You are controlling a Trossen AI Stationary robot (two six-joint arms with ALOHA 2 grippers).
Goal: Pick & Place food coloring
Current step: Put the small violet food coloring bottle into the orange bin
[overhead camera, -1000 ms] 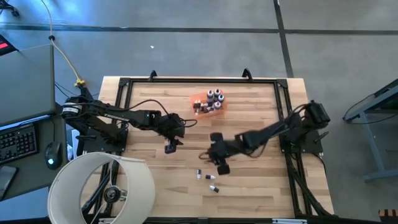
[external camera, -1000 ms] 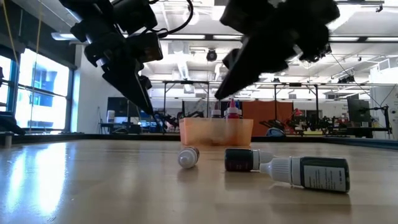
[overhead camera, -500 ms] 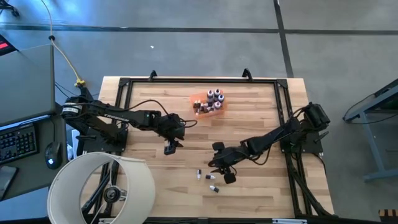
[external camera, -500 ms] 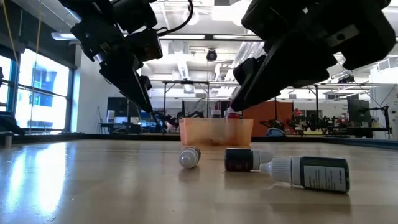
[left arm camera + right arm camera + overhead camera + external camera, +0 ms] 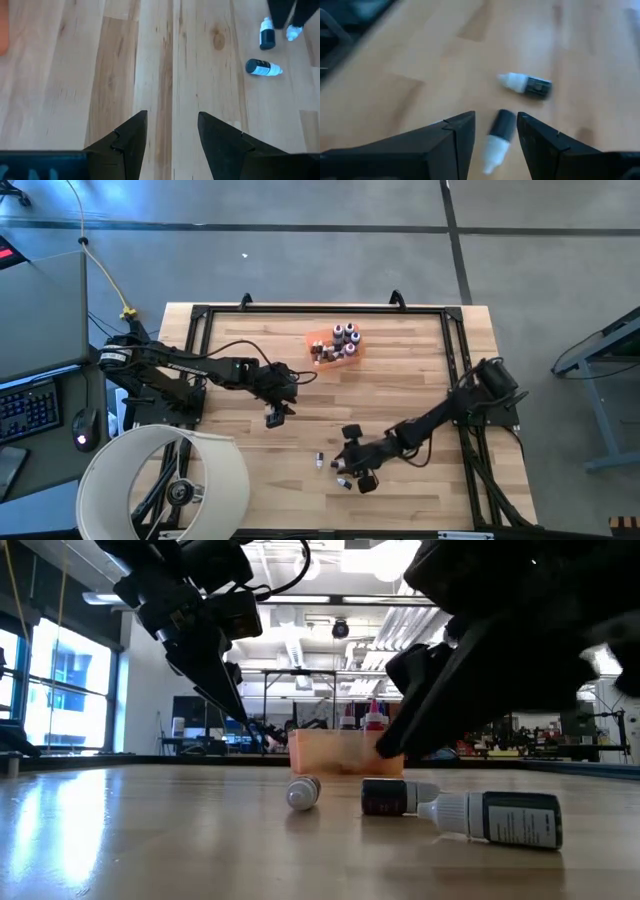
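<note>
Where pale wood grain runs, capped bottles (image 5: 263,67) lie.

The light is even and quite bright over my table (image 5: 400,380); it comes from above, and the shadows under my arms are soft and short. In the low view the ceiling lamps (image 5: 330,565) are burnt out to white, and a big window (image 5: 60,690) on one side gives strong daylight, so the wood has a pale shine there. Against this bright room my arms look almost black, without detail. My right gripper (image 5: 400,745) is smeared by motion blur in that view. My right wrist view is soft all over; the two small bottles (image 5: 526,84) there have unclear edges. My left wrist view is sharp, and the wood grain is clear.
</note>
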